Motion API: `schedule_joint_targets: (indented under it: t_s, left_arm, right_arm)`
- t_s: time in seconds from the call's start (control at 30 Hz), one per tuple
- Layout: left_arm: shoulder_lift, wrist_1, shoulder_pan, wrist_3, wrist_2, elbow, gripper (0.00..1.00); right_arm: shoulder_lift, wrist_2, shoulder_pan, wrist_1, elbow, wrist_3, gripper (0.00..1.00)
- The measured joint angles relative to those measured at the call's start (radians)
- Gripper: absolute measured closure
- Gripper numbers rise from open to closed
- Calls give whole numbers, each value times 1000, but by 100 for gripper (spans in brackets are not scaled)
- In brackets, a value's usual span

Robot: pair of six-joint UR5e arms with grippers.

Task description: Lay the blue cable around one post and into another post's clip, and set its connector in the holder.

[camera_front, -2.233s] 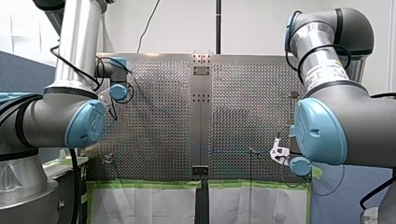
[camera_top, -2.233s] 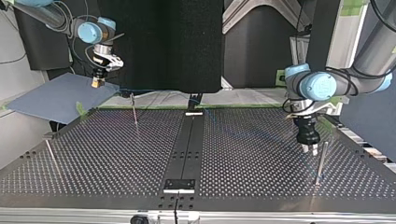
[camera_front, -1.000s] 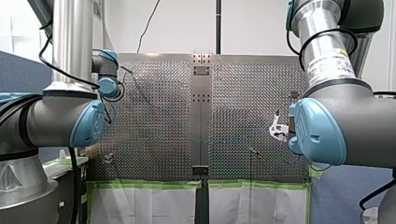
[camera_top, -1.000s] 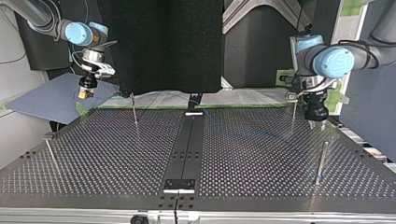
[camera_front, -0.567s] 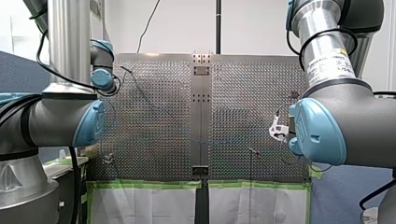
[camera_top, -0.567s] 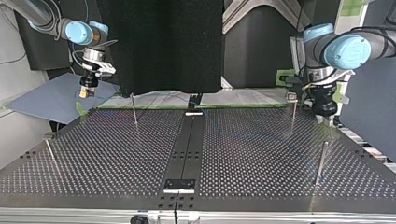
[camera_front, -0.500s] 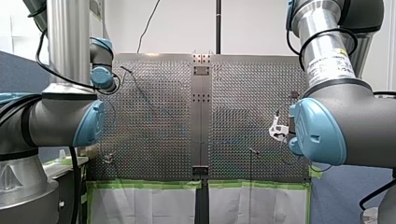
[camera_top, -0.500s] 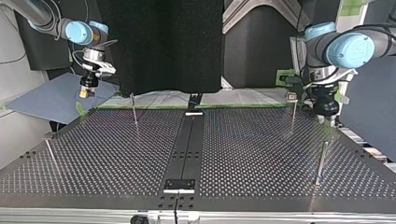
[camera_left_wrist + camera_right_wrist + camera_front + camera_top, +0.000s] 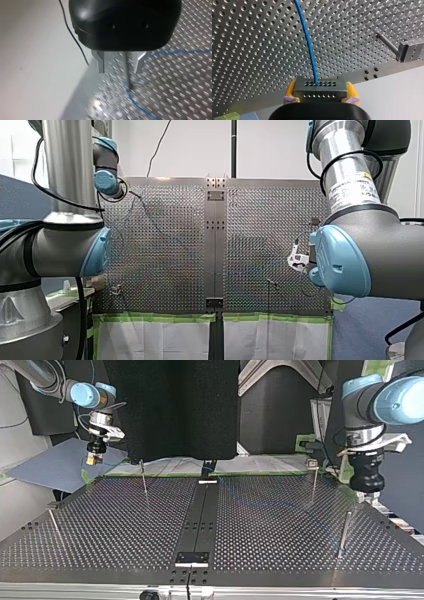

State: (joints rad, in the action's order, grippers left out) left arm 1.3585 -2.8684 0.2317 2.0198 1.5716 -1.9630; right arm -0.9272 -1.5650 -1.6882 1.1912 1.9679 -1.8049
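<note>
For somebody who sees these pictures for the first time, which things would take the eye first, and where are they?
First, the blue cable running out of the grey connector, which my right gripper clamps between yellow pads, with the perforated table ahead of it. Next, in the left wrist view, my left gripper is open, a thin post showing between its metal fingers and the cable passing the post's foot.

Post [image 9: 128, 77] apparently inside left claw [image 9: 119, 71], table [image 9: 125, 525] middle open
</note>
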Motion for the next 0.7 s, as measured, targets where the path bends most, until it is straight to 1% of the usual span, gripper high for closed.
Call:
schedule_joint_targets:
  t_s: [0.13, 0.27, 0.37, 0.43, 0.47, 0.53, 0.57, 0.6, 0.7]
  left_arm:
    - [-33, -33, 4, -18, -31, 33, 43]
    - [-70, -70, 6, -50, -65, 70, 43]
    - [-97, -97, 5, -76, -77, 97, 40]
    - [-113, -114, 5, -92, -80, 114, 32]
    - [-123, -124, 5, -103, -80, 124, 32]
    - [-133, -140, 5, -118, -81, 140, 13]
    - [-136, -150, 4, -126, -81, 150, 13]
    - [-138, -158, 3, -131, -81, 158, 1]
    - [-140, -185, 1, -142, -81, 184, 1]
  right_arm:
    - [1, 6, 0, 7, 2, -6, 100]
    - [1, 9, 0, 8, 2, -8, 100]
    - [1, 9, -1, 8, 2, -8, 100]
    - [1, 9, -1, 8, 2, -8, 100]
    - [1, 9, -1, 8, 2, -8, 100]
    - [1, 10, -1, 9, 3, -8, 100]
    - [1, 11, -1, 9, 3, -9, 100]
    - [1, 11, -1, 9, 3, -9, 100]
    - [1, 12, -1, 10, 3, -10, 100]
